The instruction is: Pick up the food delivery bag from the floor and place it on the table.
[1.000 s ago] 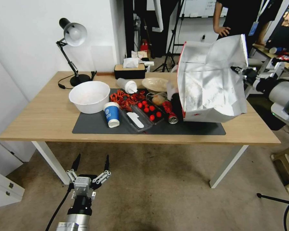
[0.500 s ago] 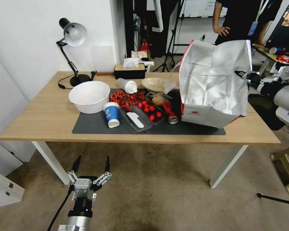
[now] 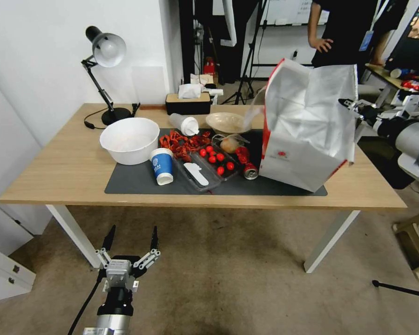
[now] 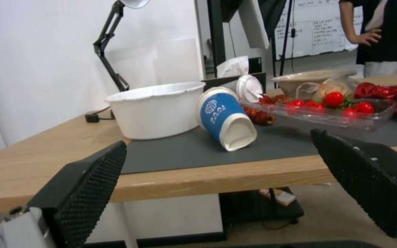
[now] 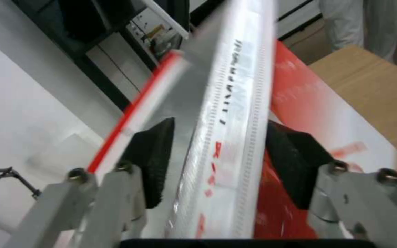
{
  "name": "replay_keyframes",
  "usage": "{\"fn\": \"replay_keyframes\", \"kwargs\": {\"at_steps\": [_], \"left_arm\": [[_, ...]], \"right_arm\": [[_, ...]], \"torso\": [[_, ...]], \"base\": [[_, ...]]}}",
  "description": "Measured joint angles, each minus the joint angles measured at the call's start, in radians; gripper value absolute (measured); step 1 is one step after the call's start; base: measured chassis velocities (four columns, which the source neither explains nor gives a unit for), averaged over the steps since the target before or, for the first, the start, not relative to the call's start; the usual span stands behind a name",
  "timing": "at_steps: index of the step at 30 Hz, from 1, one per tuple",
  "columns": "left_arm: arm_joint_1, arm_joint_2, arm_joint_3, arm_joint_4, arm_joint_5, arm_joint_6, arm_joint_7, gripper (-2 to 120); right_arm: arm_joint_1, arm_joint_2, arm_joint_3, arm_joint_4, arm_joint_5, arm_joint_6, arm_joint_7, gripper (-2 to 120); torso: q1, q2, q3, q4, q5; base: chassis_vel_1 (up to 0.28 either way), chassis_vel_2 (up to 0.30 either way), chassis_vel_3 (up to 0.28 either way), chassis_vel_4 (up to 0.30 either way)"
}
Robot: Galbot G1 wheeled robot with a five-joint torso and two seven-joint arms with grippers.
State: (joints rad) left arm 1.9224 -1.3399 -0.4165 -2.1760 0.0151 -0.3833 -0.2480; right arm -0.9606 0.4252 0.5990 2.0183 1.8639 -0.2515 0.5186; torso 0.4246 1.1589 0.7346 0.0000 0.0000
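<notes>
1. My left gripper (image 3: pixel 131 239) hung low over the floor (image 3: pixel 228 279), fingers spread wide, idle.
2. The bag (image 3: pixel 307 128) stood tilted on the table (image 3: pixel 56 172), near the can (image 3: pixel 250 172).
3. My right gripper (image 5: pixel 217 162) was opening around its rim, letting go with the base still tilted.

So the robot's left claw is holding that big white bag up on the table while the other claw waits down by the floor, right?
Not quite: the right gripper is letting go of the food delivery bag on the table, as the right wrist view shows, its pads either side of the bag's edge. The open left gripper waits low over the floor.
</notes>
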Motion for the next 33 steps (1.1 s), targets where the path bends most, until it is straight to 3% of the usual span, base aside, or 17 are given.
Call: {"fn": "replay_keyframes", "kwargs": {"at_steps": [6,11,25,33], "left_arm": [[-0.001,0.001,0.002,0.003,0.000,-0.001,-0.002,100],[-0.001,0.003,0.002,0.004,0.000,-0.003,-0.005,100],[-0.007,0.007,0.003,0.006,0.000,-0.002,-0.013,100],[-0.009,0.005,0.001,0.006,-0.002,-0.001,-0.018,100]], "right_arm": [[-0.008,-0.019,0.000,0.000,-0.084,-0.011,0.029,79],[-0.016,-0.032,0.011,0.019,-0.097,-0.060,0.132,97],[-0.026,-0.051,0.044,0.068,-0.027,-0.146,0.407,100],[-0.086,-0.062,0.097,0.119,-0.062,-0.122,0.396,100]], "torso": [[0.000,0.000,0.000,0.0000,0.0000],[0.000,0.000,0.000,0.0000,-0.0001],[0.000,0.000,0.000,0.0000,-0.0001],[0.000,0.000,0.000,-0.0001,0.0000]], "base": [[0.000,0.000,0.000,0.000],[0.000,0.000,0.000,0.000],[0.000,0.000,0.000,0.000],[0.000,0.000,0.000,0.000]]}}
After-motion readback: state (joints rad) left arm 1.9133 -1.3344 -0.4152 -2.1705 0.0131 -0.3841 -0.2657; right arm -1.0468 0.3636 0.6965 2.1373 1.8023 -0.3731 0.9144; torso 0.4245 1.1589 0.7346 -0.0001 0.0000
